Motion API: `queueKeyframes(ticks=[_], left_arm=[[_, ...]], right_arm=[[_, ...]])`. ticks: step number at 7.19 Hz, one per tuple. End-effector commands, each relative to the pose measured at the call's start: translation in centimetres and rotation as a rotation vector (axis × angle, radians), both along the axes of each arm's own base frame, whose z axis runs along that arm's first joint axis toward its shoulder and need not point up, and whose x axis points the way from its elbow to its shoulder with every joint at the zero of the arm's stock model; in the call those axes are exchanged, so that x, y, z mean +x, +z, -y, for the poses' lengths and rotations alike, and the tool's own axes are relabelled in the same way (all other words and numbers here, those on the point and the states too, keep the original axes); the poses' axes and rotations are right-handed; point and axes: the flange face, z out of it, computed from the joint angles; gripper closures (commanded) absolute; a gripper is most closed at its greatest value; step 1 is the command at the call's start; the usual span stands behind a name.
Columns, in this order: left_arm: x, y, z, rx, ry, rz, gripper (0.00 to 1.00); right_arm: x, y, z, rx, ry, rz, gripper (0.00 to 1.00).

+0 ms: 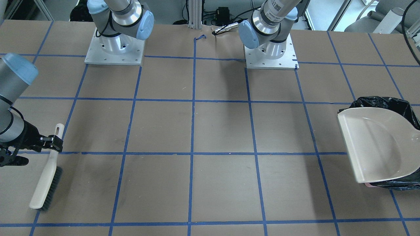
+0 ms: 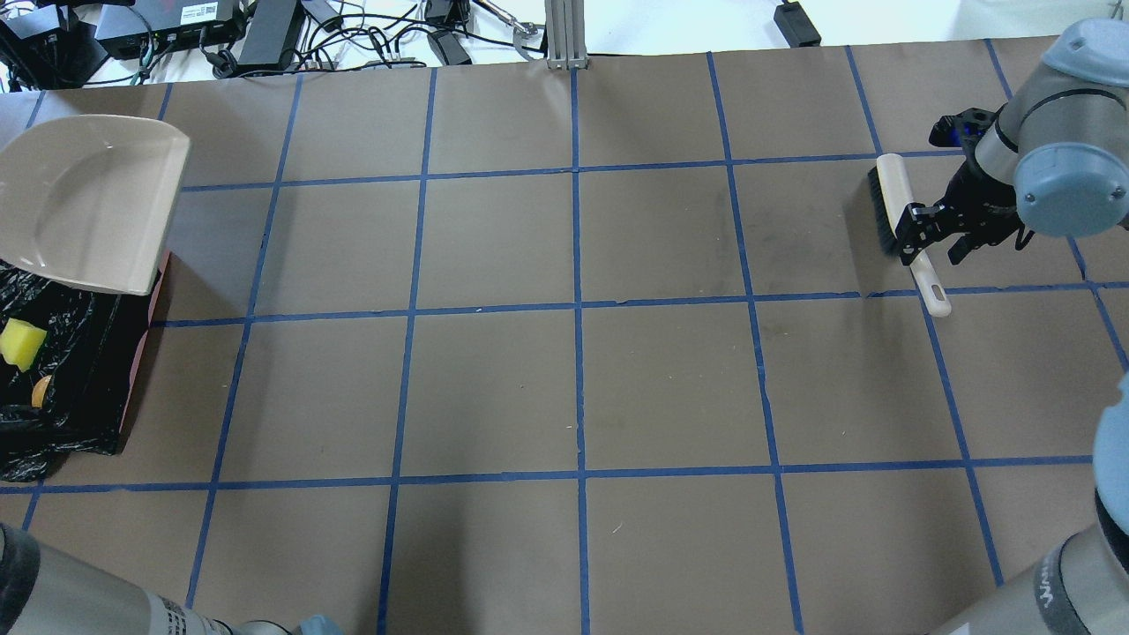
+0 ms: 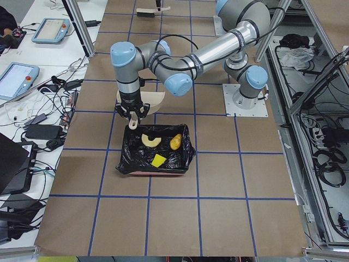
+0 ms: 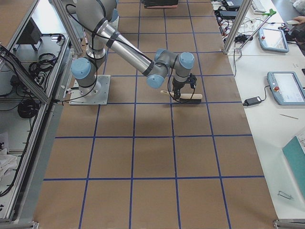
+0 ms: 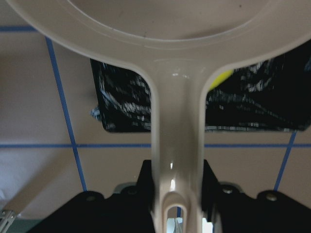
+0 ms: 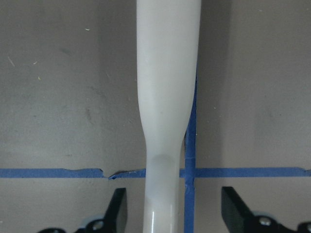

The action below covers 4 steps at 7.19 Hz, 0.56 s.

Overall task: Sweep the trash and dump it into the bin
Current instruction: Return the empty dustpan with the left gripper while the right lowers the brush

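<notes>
On our near left sits the bin [image 2: 88, 388], and we see the sponge [image 3: 158, 160], lump [image 3: 175, 142] and croissant piece [image 3: 150, 140] lying inside it. Over its far end our left gripper [image 5: 177, 184] clamps the dustpan [image 2: 88, 203] by the handle. At the far right the brush [image 2: 891, 198] lies on the table [image 2: 573, 388], its handle between our right gripper's [image 6: 177, 208] wide-spread fingers, touching neither.
</notes>
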Motion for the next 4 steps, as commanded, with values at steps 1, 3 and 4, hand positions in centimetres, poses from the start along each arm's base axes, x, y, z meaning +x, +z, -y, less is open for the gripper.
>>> queueKeyframes(ticks=[1, 3, 4], left_arm=[[-12.4, -3.9, 5.1, 0.036, -0.078, -0.042, 1.0], [-19.0, -11.1, 8.2, 0.111, -0.144, -0.061, 1.0], [-20.4, -13.7, 9.0, 0.112, -0.096, -0.065, 1.0]], right_arm=[[-0.2, 1.0, 0.2, -0.015, -0.004, -0.015, 0.2], [-0.2, 5.4, 1.0, -0.049, -0.001, -0.019, 0.03], [1.2, 8.7, 0.3, -0.047, 0.014, -0.021, 0.0]])
